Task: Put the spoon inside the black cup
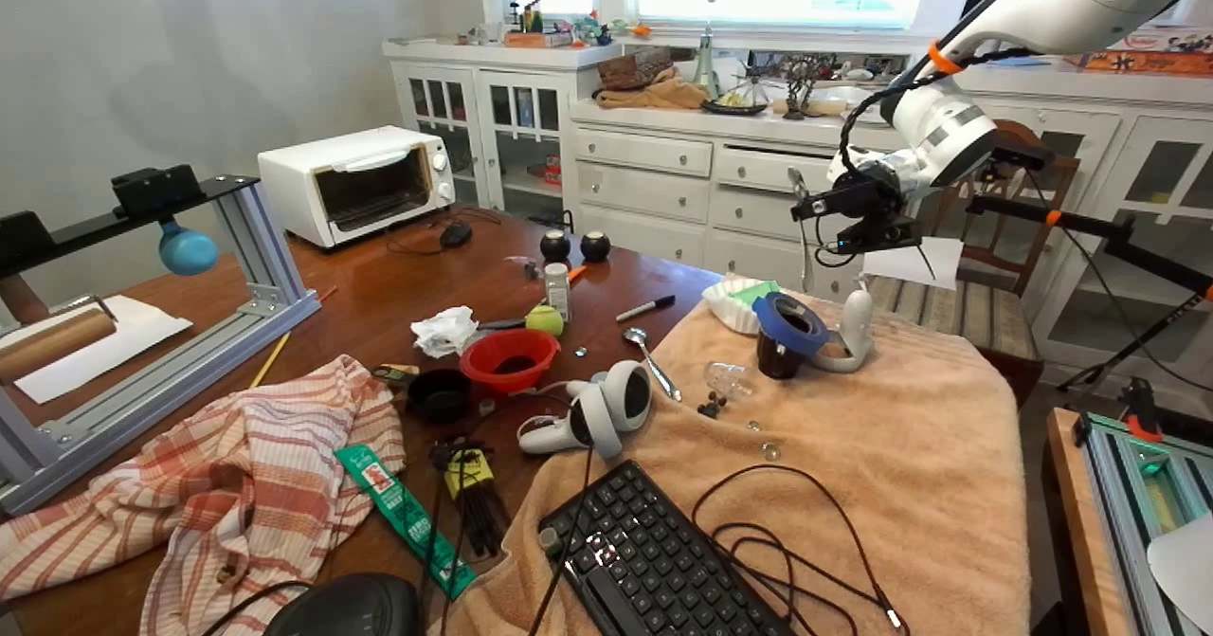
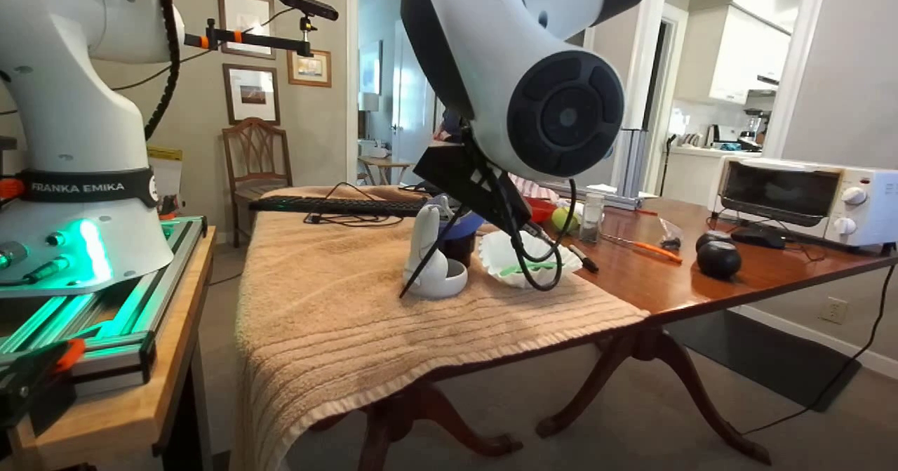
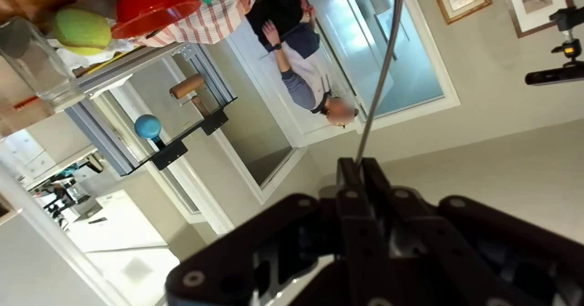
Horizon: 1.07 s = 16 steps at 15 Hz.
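Claw (image 3: 360,165) pinched tight on spoon (image 3: 384,70), near vert.; I'd ctr it over blk cup (image 1: 778,362) (prob. one w/ blue ring (image 1: 788,336)), lower slow, then release.

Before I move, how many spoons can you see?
2. The spoon for the cup is held in the gripper; another spoon lies at the edge of the tan towel. More may be hidden behind other things.

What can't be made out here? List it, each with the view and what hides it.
Held spoon: one end cut off by the top edge, wrist view.
Fingers: hidden behind the arm in an exterior view.
Keyboard: cut off by the bottom edge in an exterior view.
Person's face: blurred, wrist view.
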Available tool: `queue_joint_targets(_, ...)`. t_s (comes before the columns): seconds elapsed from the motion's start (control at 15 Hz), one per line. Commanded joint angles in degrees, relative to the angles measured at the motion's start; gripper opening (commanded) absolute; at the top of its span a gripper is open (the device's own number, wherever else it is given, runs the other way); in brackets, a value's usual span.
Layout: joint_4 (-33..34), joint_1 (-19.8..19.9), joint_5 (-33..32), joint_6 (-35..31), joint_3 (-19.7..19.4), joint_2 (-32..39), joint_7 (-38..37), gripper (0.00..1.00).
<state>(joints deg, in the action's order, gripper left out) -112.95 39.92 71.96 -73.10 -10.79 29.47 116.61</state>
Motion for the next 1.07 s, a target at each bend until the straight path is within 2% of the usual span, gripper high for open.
queue_joint_targets(0.0,-3.6,-5.1,5.7,-6.3,-2.3,-1.9,4.3,0.02)
queue_joint_targets(0.33,-1.2,-10.3,13.0,-15.1,-3.7,0.3,5.3,0.02)
queue_joint_targets(0.4,-0.6,-11.2,13.4,-16.5,-4.2,0.6,4.6,0.02)
queue_joint_targets(0.53,0.2,-13.0,9.2,-18.4,-6.0,0.3,1.5,0.02)
queue_joint_targets(0.6,-0.6,-12.1,11.3,-15.9,-5.4,0.4,3.9,0.07)
queue_joint_targets(0.73,-0.4,-12.8,10.9,-16.9,-6.1,0.3,3.0,0.07)
queue_joint_targets(0.8,-0.3,-12.9,10.8,-17.0,-6.2,0.3,2.9,0.02)
queue_joint_targets(1.0,0.4,-12.7,9.5,-15.1,-6.5,0.1,1.2,0.02)
